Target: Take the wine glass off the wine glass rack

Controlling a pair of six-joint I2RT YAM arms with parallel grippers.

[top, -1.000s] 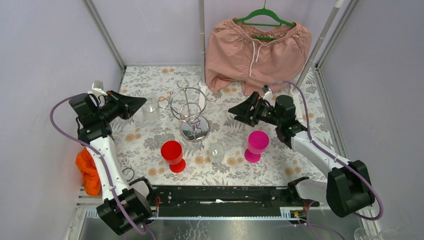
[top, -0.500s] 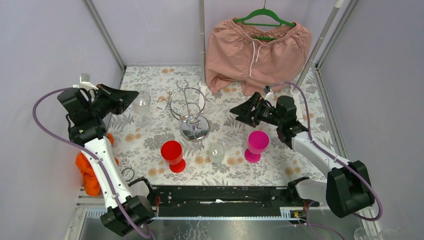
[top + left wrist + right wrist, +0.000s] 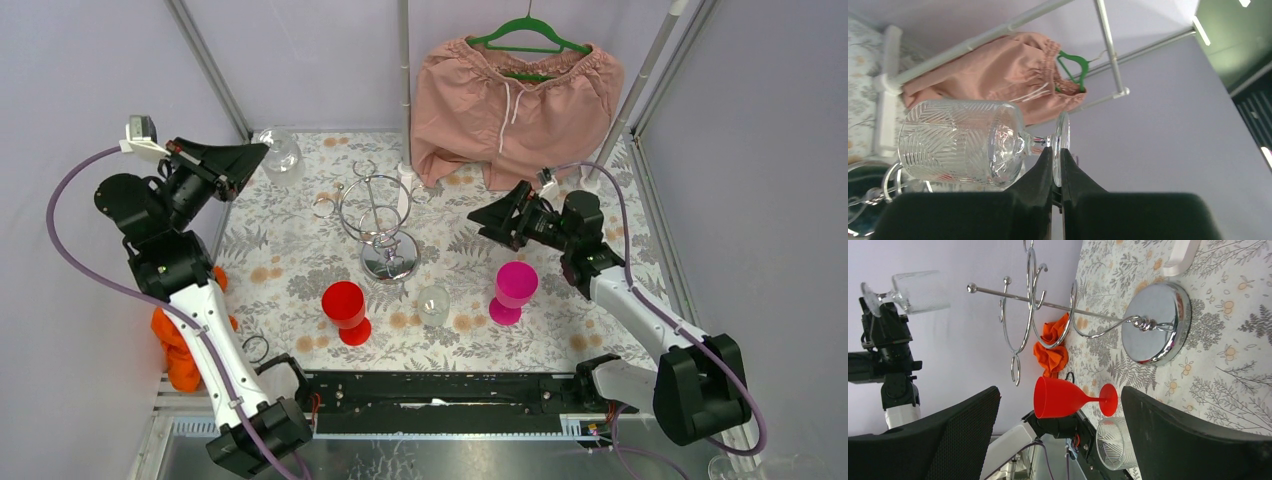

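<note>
Pinching the wine glass [image 3: 960, 142] by its foot, left hand [image 3: 1055, 152] lifting it higher and farther back-left than a second ago, well apart from the wine glass rack [image 3: 378, 215] on the counter [image 3: 300, 285], right hand [image 3: 487, 225] staying wide open.

Wine glass rack [image 3: 388, 260] central. Wine glass [image 3: 280, 155] off it, at its 10 o'clock. Left goblet [image 3: 345, 308] at 7, tumbler [image 3: 433, 303] at 5, right goblet [image 3: 513, 288] at 4. Shorts [image 3: 515, 100] at 1.

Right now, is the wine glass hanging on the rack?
No: the left gripper holds the wine glass by its foot, off the rack.
</note>
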